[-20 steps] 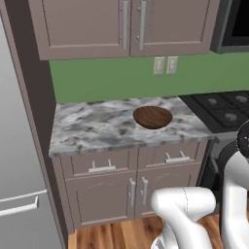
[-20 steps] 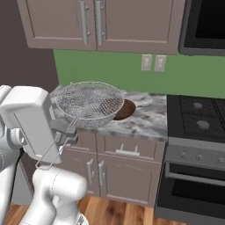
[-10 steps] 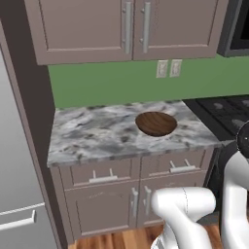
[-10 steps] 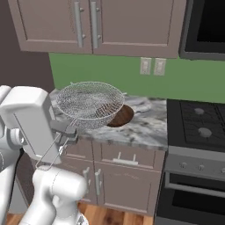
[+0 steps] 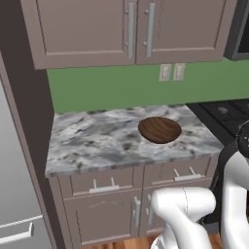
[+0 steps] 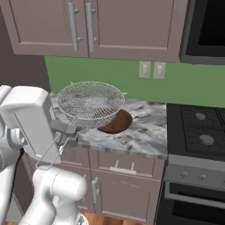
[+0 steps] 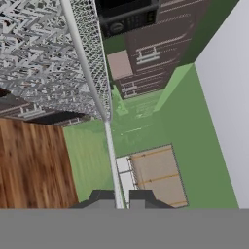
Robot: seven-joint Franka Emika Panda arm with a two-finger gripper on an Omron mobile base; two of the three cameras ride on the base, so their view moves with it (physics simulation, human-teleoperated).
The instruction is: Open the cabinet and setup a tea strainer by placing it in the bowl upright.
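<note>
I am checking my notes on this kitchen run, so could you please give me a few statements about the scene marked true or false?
1. The hand is shut on the tea strainer's wire handle. True.
2. The strainer already rests in the bowl. False: it is held up in the air.
3. The bowl sits on the marble counter. True.
4. The bowl is full of fruit. False: it is empty.

The tea strainer (image 6: 91, 104), a silvery wire-mesh basket with a thin wire handle, hangs level, mouth up, above the bench (image 6: 145, 134), its handle pinched in the closed tool (image 6: 67, 130). The bowl (image 5: 160, 130), round, shallow, dark wood-grain, sits upright on the bench, partly behind the strainer in the right base view.
</note>
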